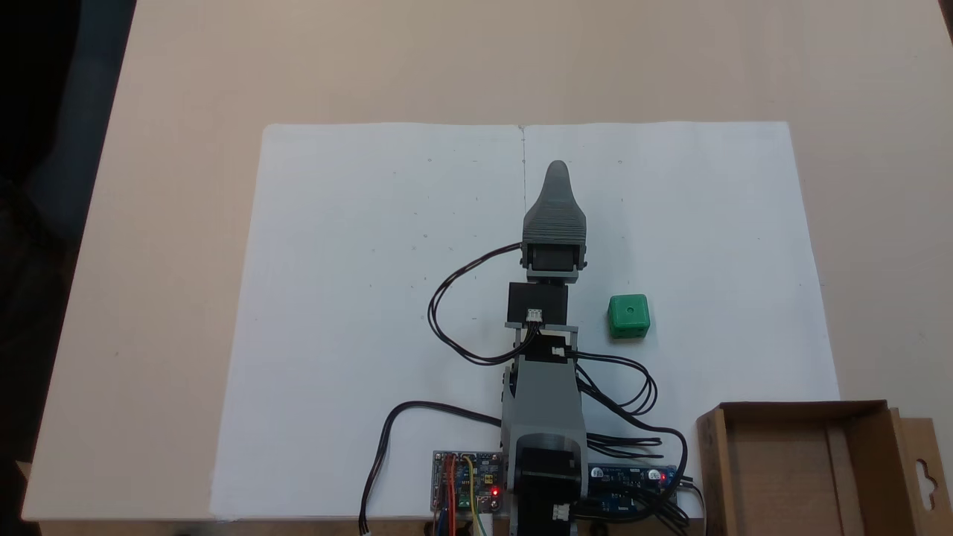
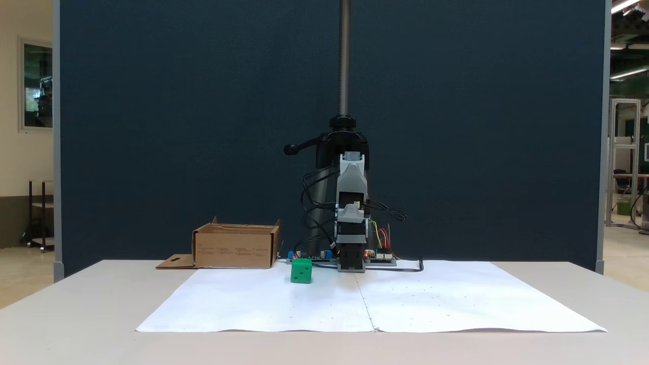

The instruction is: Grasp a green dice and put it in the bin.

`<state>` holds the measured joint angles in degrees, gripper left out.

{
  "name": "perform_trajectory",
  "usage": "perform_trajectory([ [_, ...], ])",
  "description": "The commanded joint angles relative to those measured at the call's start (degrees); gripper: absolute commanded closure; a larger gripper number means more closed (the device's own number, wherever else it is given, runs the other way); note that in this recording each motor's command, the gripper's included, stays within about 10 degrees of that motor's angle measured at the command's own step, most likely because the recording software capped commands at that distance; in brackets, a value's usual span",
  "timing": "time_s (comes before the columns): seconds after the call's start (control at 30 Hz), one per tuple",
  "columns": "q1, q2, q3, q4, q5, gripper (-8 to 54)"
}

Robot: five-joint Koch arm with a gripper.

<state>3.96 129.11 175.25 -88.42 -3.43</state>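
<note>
**Arm folded at rest, green dice on the paper, bin at the table corner**

White paper (image 2: 370,304) covers the middle of the table (image 2: 76,304) and lies closest to us in a fixed view; a seam runs down its centre. We see the green dice (image 2: 301,270) sitting on this paper, free of any contact, just to the left of the arm's base in that view. From above, in a fixed view, the green dice (image 1: 629,316) sits to the right of the arm, one round pip facing up.

We locate the bin (image 1: 804,469), an open brown cardboard box, at the lower right corner from above, well apart from the dice. Its side flap (image 1: 923,469) with a keyhole cutout lies folded outward.

We see the arm folded over its base, with the gripper (image 1: 557,171) pointing away from the base along the paper seam. Its jaws overlap in both fixed views, so we cannot tell whether they are apart or together. Nothing is seen in its grasp.

Black cables (image 1: 461,298) loop beside the arm, and circuit boards (image 1: 465,480) with red lights sit at the base.
</note>
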Motion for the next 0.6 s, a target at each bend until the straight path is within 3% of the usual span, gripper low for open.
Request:
perform_trajectory([
  [0.0, -5.4, 6.1, 3.9, 10.0, 3.3, 0.4],
  [0.57, -5.5, 6.2, 3.9, 12.1, 3.3, 0.4],
])
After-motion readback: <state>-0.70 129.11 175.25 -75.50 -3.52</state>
